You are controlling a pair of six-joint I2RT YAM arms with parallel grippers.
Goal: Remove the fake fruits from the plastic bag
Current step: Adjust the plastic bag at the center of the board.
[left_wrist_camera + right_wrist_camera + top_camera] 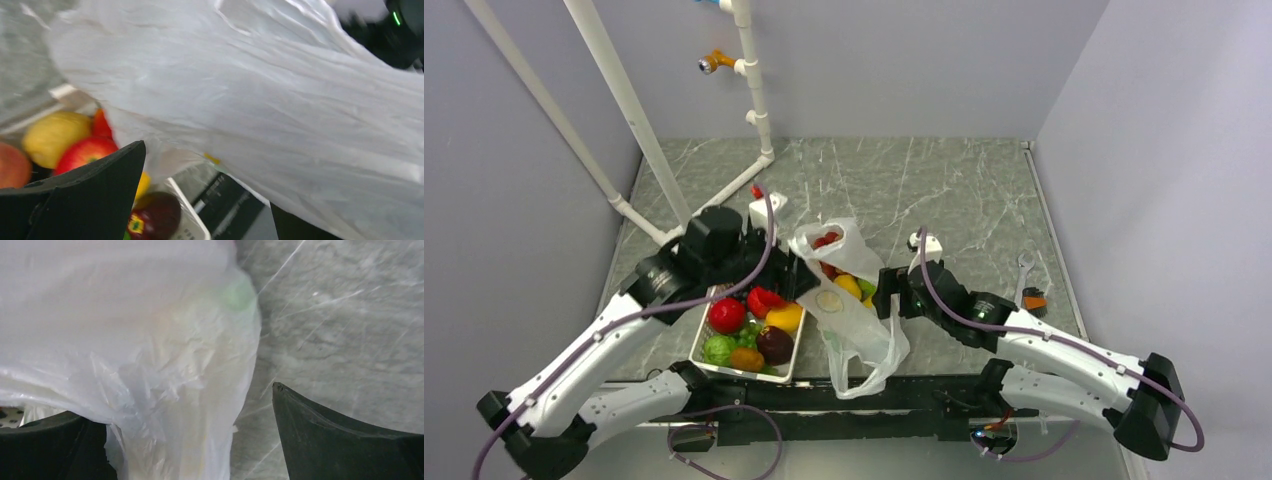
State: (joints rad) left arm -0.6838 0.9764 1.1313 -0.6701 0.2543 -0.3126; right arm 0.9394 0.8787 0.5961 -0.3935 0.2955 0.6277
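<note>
Bag (856, 318) slack within left end effector (206, 175) and right end effector (175, 400), both spread wide.

Through the plastic bag (125, 350) the fake fruits (239, 294) show only as faint, blurred colour.

The plastic bag (856, 335) lay on the table (944, 190) between the left gripper (796, 275) and the right gripper (886, 295), the fake fruits (848, 286) inside it, the basket (796, 355) just left of it.
</note>
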